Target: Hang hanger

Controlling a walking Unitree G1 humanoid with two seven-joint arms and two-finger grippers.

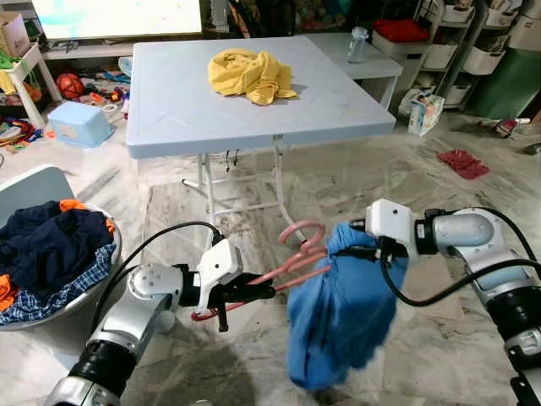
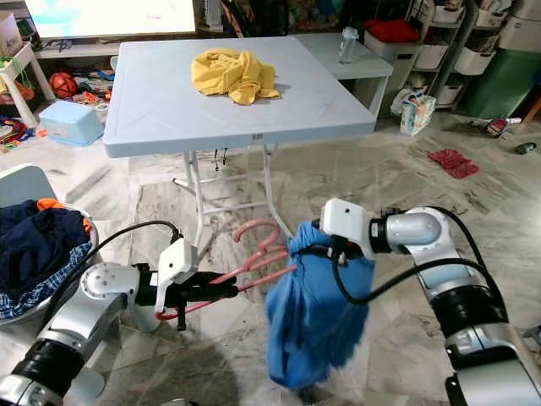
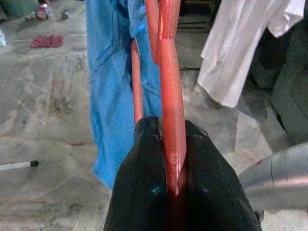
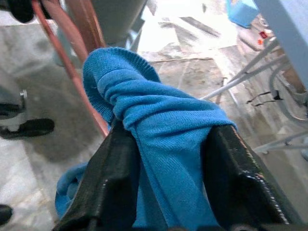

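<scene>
Left gripper (image 1: 254, 293) clamps the pink hanger (image 1: 292, 258) at centre frame; at its three o'clock, right gripper (image 1: 359, 244) pinches the blue garment (image 1: 342, 317) bunched on it. Table (image 1: 186, 101) at twelve; no lettering legible anywhere.

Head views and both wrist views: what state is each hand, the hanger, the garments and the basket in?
Left hand: shut on pink hanger.
Right hand: shut on blue garment.
Pink hanger: held level, not hung.
Blue garment: bunched at the hanger, hanging down.
Yellow garment: crumpled on the table.
Laundry basket: full of clothes.
</scene>
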